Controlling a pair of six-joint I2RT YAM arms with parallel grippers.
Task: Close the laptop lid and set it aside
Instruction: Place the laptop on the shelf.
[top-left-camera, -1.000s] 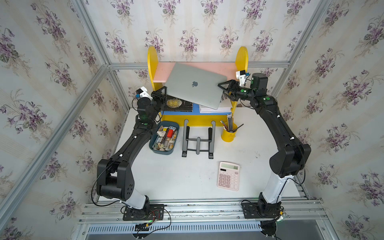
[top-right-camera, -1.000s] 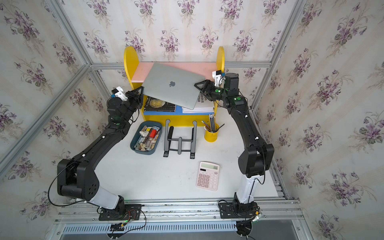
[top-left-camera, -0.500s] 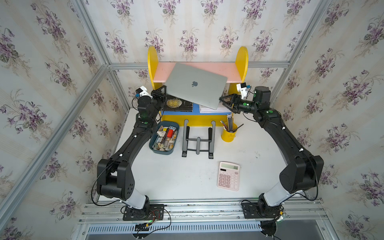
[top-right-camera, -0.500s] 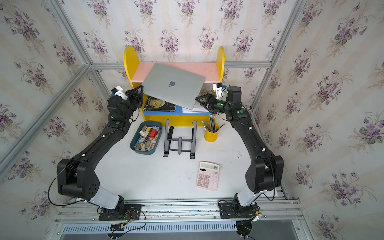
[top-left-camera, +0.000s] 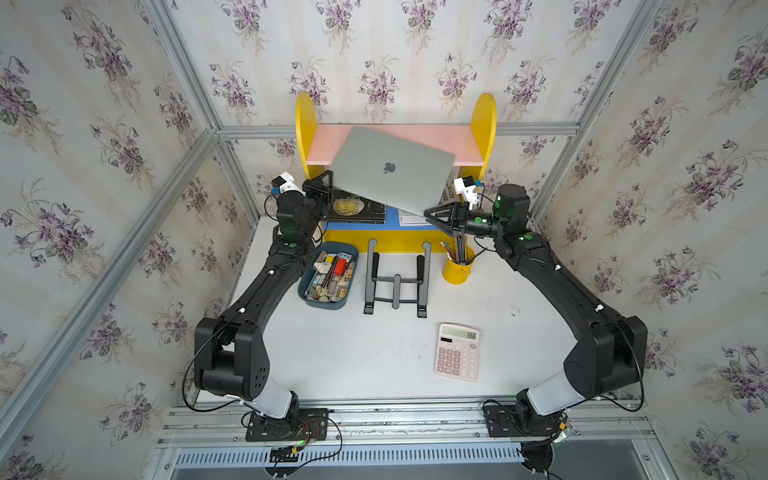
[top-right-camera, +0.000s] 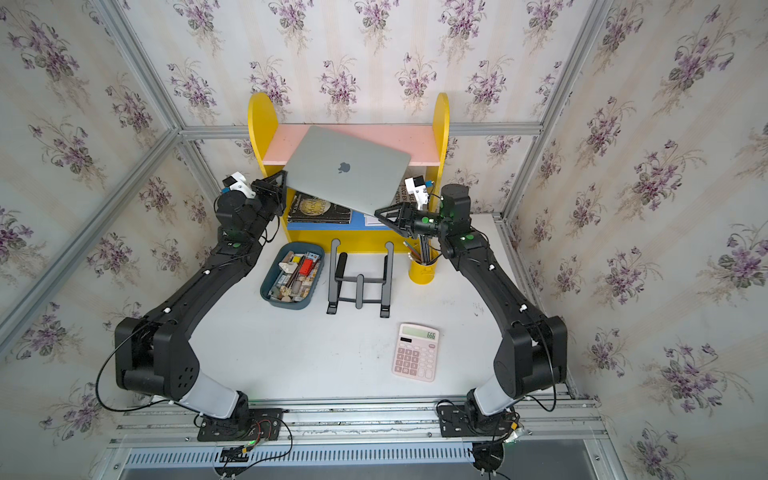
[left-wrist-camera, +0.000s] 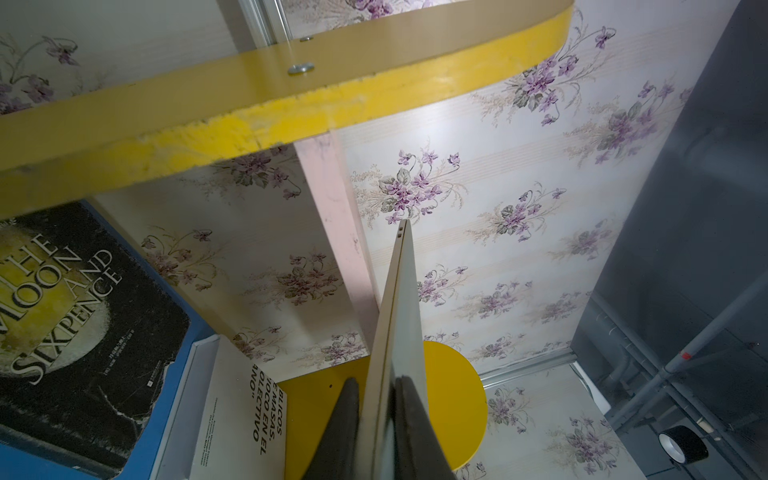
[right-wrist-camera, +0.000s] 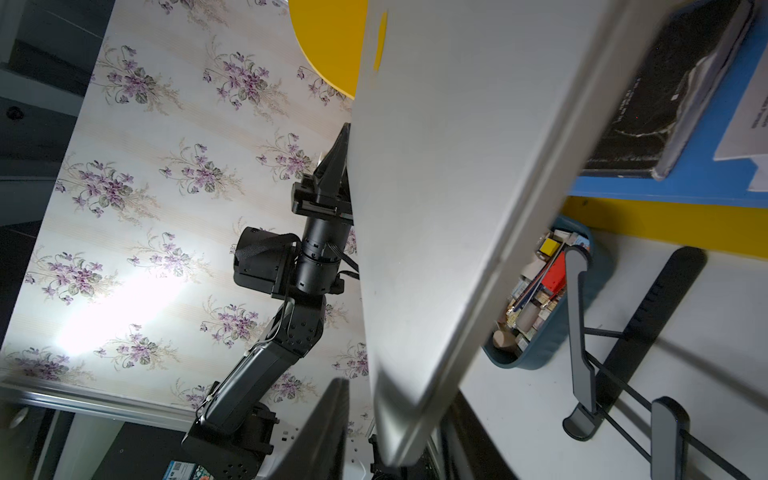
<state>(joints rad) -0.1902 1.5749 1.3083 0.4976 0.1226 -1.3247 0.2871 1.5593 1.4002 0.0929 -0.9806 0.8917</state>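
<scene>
The closed silver-grey metal laptop (top-left-camera: 374, 183) was clamped by the left jaws and straddled, ungripped, by the right jaws.

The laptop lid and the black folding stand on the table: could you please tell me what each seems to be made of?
The laptop lid looks like aluminium, matte silver-grey: even soft sheen, thin crisp edge. The folding stand is likely dark metal with a satin finish; the duller black pads on its arms may be rubber.
</scene>
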